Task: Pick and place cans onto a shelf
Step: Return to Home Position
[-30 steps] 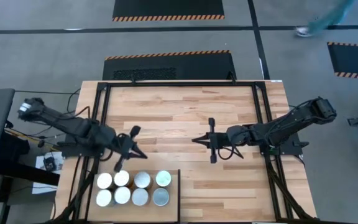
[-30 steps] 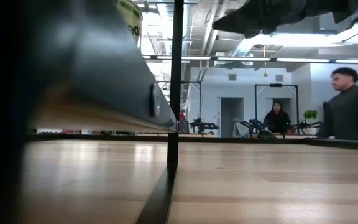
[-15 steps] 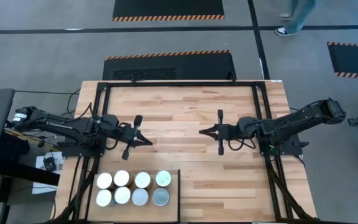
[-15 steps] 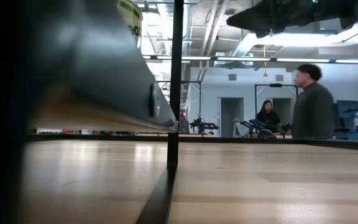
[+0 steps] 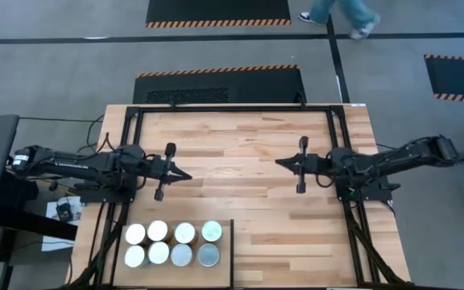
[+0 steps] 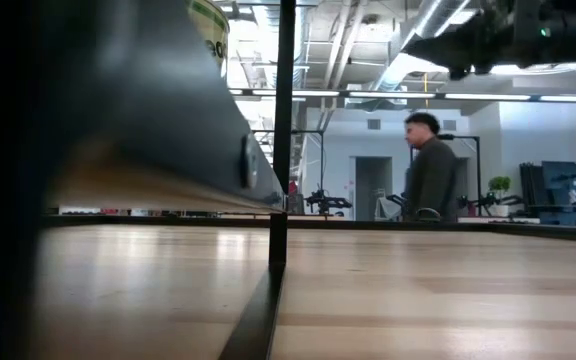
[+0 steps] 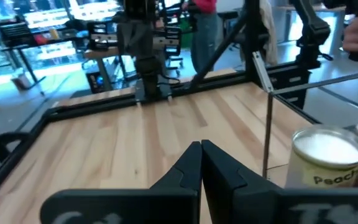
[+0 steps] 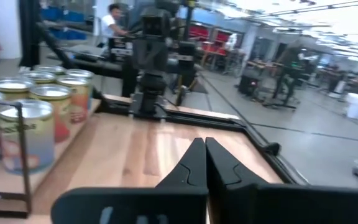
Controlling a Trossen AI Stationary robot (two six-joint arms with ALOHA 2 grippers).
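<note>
The butcher-block desk (image 5: pixel 240 149) fills the middle of the high view, edged by a black metal frame (image 5: pixel 232 108), with grey floor and hazard-striped mats beyond it. A person (image 6: pixel 430 175) stands in the room beyond the far edge of the desk in the low view, and a person's legs (image 5: pixel 341 12) show on the floor at the top of the high view. The shelf (image 5: pixel 176 279) sits at the near edge of the desk on the left arm's side, a pale plywood panel raised inside the frame. Both arms are stretched high over the desk, well apart, with bare wood between them. The left tool (image 5: pixel 185 176) hangs above the desk just behind the shelf, pointing toward the middle, and its fingers are pressed together with nothing between them, as the left wrist view (image 7: pixel 201 146) also shows. The right tool (image 5: pixel 279 162) faces it from the opposite side, likewise pinched closed and empty, as the right wrist view (image 8: pixel 201 142) shows. The cans (image 5: pixel 184 234) all stand upright on the shelf, eight of them in two rows of four, close beside one another. One at the edge shows a label beginning "Peach" (image 7: pixel 328 158).
</note>
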